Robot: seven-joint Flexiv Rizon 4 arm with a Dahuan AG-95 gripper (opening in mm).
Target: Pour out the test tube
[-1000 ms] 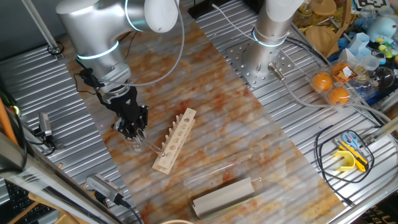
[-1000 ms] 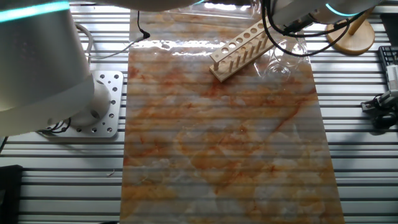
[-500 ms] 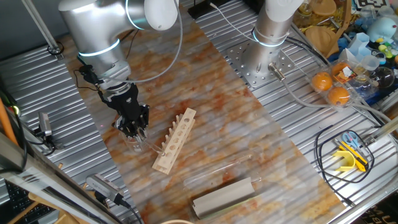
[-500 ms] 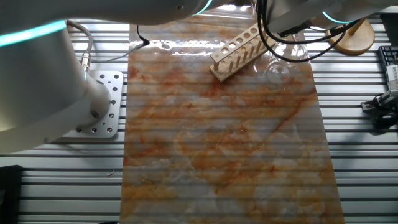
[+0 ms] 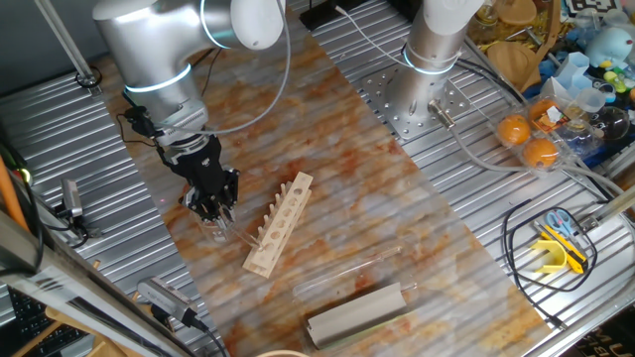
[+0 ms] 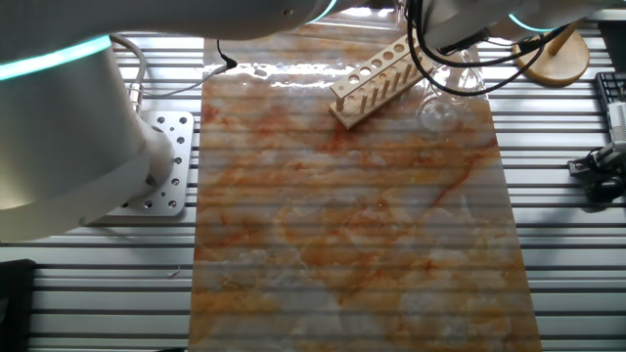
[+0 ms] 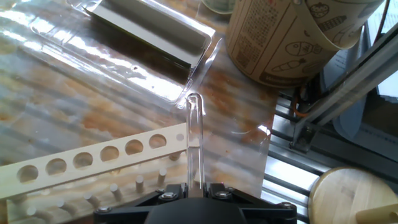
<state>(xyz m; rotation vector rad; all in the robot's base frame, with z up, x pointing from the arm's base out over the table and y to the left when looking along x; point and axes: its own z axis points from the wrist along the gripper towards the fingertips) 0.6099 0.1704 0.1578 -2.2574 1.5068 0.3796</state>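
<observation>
My gripper (image 5: 212, 209) is shut on the test tube (image 7: 194, 140), a thin clear glass tube that runs straight out from between the jaws (image 7: 194, 189) in the hand view. In one fixed view the tube (image 5: 239, 235) slants down to the right from the fingers, towards the wooden rack (image 5: 280, 223). A squat clear glass beaker (image 5: 210, 230) stands right below the gripper, left of the rack. It also shows in the other fixed view (image 6: 437, 113), beside the rack (image 6: 380, 82). I cannot tell whether anything is in the tube.
A grey block in clear packaging (image 5: 358, 311) lies on the marbled mat. A large printed paper cup (image 7: 292, 37) stands past the mat's edge. Oranges (image 5: 527, 140), scissors (image 5: 562, 229) and clutter sit at the far right.
The gripper with the tube has shifted slightly over the beaker since a second ago. Over the last half second it has stayed almost still.
</observation>
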